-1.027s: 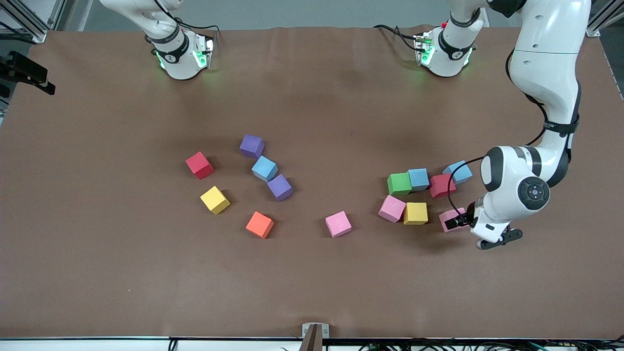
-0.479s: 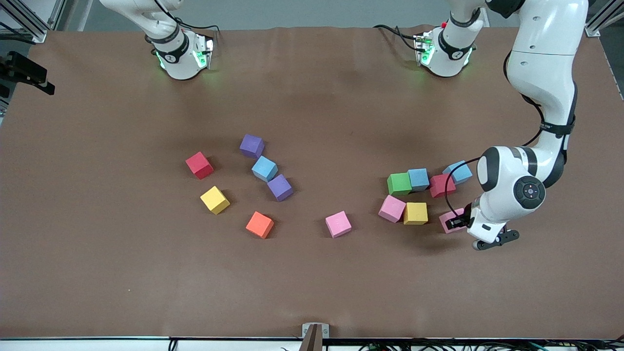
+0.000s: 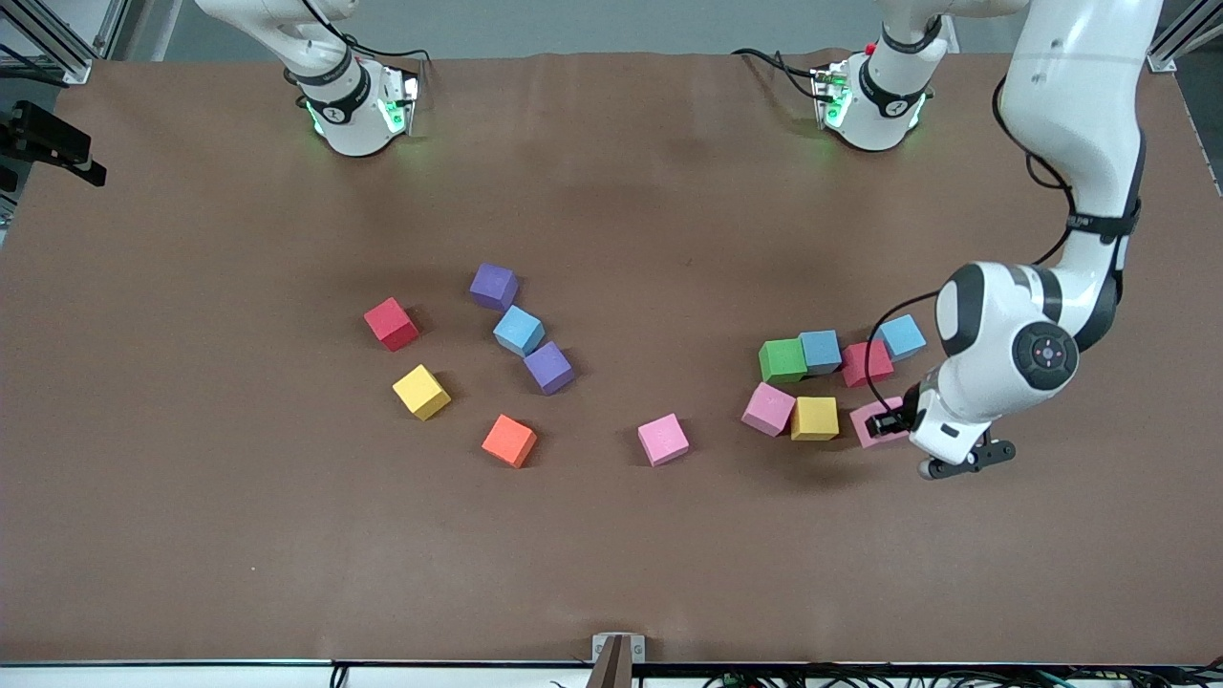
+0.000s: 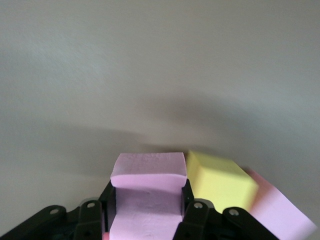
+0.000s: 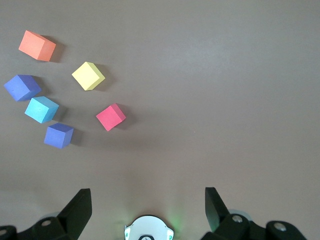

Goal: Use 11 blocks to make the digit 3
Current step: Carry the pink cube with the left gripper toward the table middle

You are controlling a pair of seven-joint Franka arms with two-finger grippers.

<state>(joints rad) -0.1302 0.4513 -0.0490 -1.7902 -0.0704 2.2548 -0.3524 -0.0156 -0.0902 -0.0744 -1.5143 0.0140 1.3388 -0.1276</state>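
Pinching a pink cube (image 3: 871, 423) between its two fingers, the left gripper (image 3: 890, 421) sits low at the left arm's end of the table (image 3: 191, 535), with the cube just beside a yellow cube (image 3: 815, 418); the left wrist view shows the foam squeezed in where the black fingers (image 4: 192, 210) press its sides, the yellow cube next to it and another pink cube (image 3: 769, 408) touching that one. Farther from the front camera in the same cluster a green cube (image 3: 783, 360) and a light blue cube (image 3: 822, 350) touch, and a red cube (image 3: 867, 363) touches a second light blue cube (image 3: 902, 336). A lone pink cube (image 3: 663, 440) lies near the middle of the table. Toward the right arm's end, a purple cube (image 3: 494, 286), a light blue cube (image 3: 519, 331) and another purple cube (image 3: 549, 368) run in a loose diagonal line, with a red cube (image 3: 391, 324), a yellow cube (image 3: 421, 392) and an orange cube (image 3: 509, 440) scattered apart around them. The right gripper (image 5: 147, 207) waits up over its own base, its jaws spread wide and holding nothing. The cubes all but the held one lie loose on the bare tabletop, in no container, and no digit shape shows among them.
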